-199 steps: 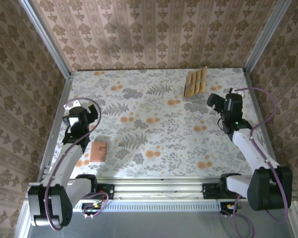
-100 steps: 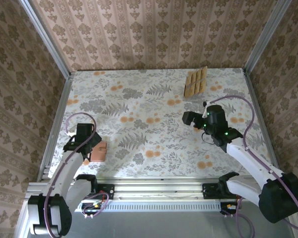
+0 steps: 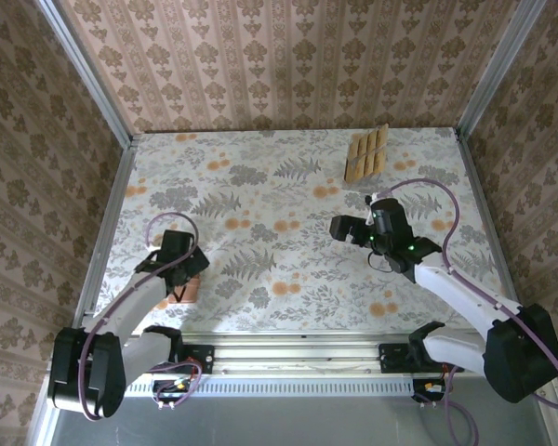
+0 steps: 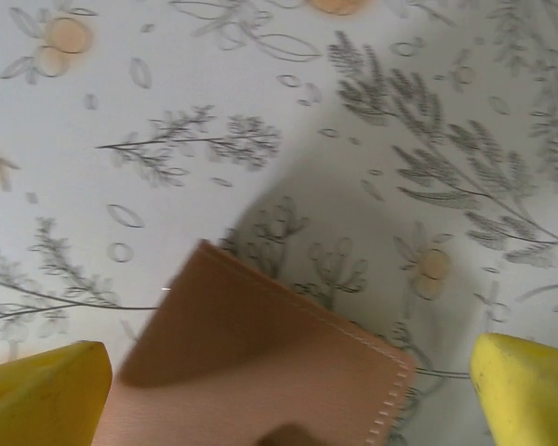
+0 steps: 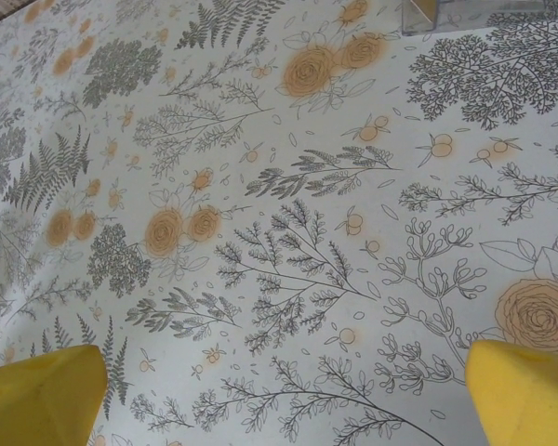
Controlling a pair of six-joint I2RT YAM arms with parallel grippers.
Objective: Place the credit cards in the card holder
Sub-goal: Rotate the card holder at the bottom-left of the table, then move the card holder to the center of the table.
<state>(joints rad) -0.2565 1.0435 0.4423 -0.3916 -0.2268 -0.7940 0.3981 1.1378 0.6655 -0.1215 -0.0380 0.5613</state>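
— While the left pincer (image 4: pixel 288 395) hovers spread above the table (image 3: pixel 279 195), where's the card holder (image 4: pixel 260 344)?
— Closed, flat just under it. Credit cards (image 3: pixel 366 154) lie near the far right corner; the right pincer (image 5: pixel 284 395) is spread too, holding nothing.

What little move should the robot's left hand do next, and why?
Probably lower the left gripper and close on the card holder: its open yellow fingers straddle it from above, and it looks folded shut, so the credit cards at the far right cannot go in yet.
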